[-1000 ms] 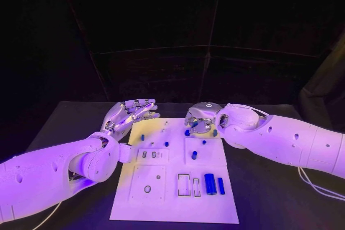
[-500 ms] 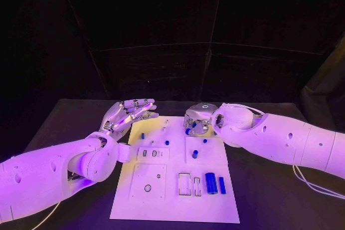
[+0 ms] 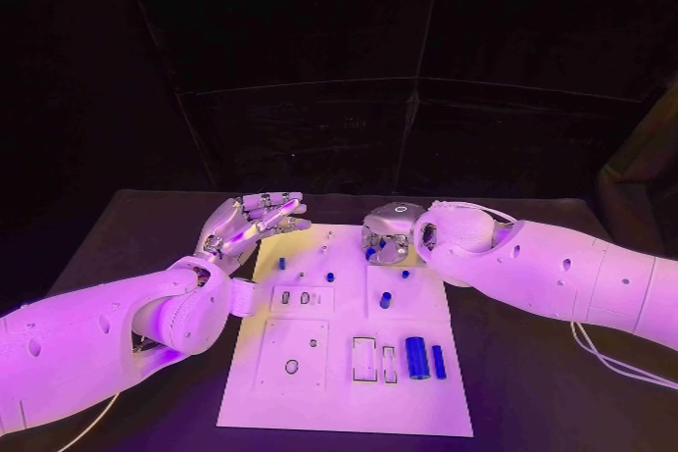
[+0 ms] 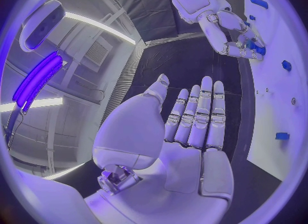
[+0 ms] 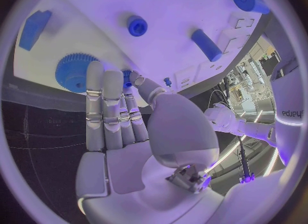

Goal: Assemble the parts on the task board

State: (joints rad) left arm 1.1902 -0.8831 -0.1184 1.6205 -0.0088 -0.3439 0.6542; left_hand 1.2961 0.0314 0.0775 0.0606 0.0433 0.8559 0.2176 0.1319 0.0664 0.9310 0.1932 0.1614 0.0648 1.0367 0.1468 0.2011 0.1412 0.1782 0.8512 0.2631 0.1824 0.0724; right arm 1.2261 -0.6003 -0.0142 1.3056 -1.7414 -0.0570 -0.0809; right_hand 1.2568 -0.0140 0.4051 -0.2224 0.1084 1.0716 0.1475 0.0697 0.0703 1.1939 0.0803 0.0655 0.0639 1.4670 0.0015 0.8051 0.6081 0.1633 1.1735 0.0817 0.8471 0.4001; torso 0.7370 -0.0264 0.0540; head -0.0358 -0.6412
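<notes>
R hand [image 3: 392,234] at task board [image 3: 346,393] far edge, pinching small blue part [image 5: 128,77], I judge; seat it straight, slow. L hand [image 3: 255,222] open, empty, beside board.

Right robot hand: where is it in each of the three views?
Head view: the right robot hand is right of centre, over the far end of the task board.
Left wrist view: it lies beyond the fingertips of the left robot hand, at the board's edge.
Right wrist view: its own palm and fingers are in the middle, facing the board.
Shared landmark: the white task board.
</notes>
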